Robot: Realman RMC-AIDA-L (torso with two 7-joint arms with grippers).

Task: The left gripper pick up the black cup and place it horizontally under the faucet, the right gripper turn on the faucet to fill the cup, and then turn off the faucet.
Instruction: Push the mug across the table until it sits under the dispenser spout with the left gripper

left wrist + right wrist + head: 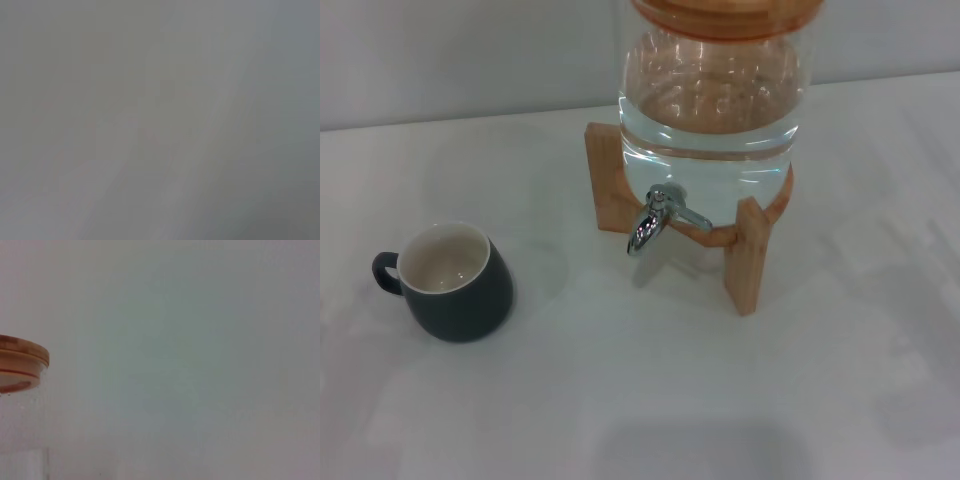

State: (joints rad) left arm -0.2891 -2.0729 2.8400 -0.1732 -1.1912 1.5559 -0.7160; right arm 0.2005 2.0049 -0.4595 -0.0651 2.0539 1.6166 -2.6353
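The black cup stands upright on the white table at the left in the head view, its cream inside showing and its small handle pointing left. The faucet is a small chrome tap on the front of the glass jar, its spout pointing down over bare table. The cup is well to the left of the faucet and apart from it. Neither gripper shows in any view. The left wrist view shows only a plain grey surface. The right wrist view shows the jar's wooden lid against a plain wall.
A glass water jar with a wooden lid sits on a wooden stand at the back centre-right. The white table stretches in front of the stand and the cup. A pale wall runs behind.
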